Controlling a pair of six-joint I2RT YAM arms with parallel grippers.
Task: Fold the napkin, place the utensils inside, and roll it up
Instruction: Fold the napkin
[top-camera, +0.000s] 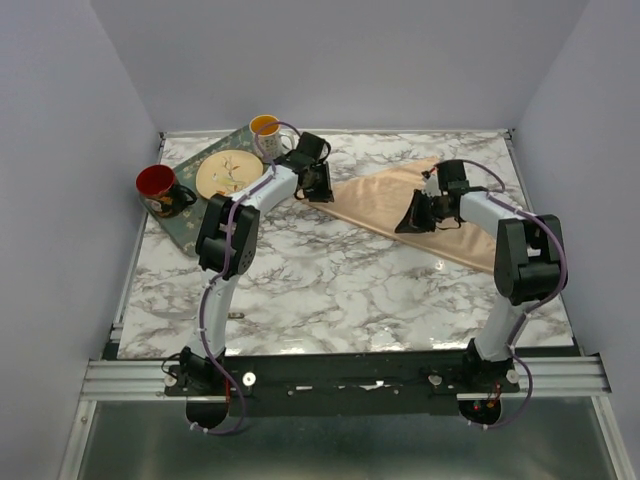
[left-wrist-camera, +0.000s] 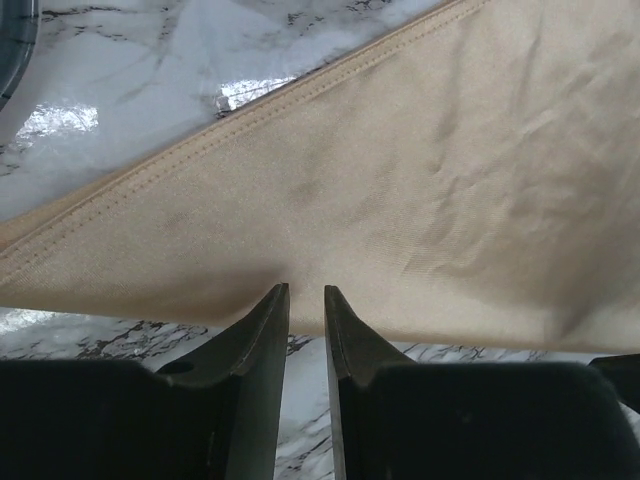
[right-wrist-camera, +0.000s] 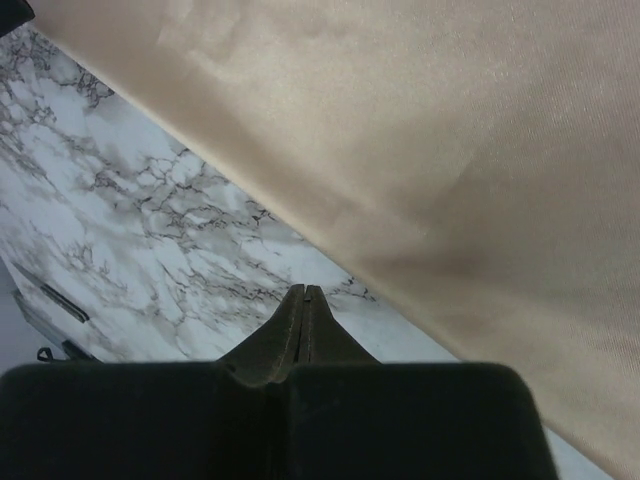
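Observation:
The peach-tan napkin (top-camera: 372, 204) lies folded into a long triangle on the marble table at the back right. It fills the left wrist view (left-wrist-camera: 420, 180) and the right wrist view (right-wrist-camera: 450, 130). My left gripper (top-camera: 322, 190) is at the napkin's left tip, its jaws a narrow gap apart (left-wrist-camera: 306, 292) just over the near fold edge, with nothing between them. My right gripper (top-camera: 408, 225) is at the napkin's near edge, shut and empty (right-wrist-camera: 305, 290), over bare marble beside the cloth. A knife shows at the lower left of the right wrist view.
A dark placemat (top-camera: 186, 223) at the back left carries a round cream floral plate (top-camera: 228, 172), a red mug (top-camera: 158, 183) and a yellow-lined mug (top-camera: 265, 127). Grey walls stand close on three sides. A small dark item (top-camera: 235, 316) lies near the left arm.

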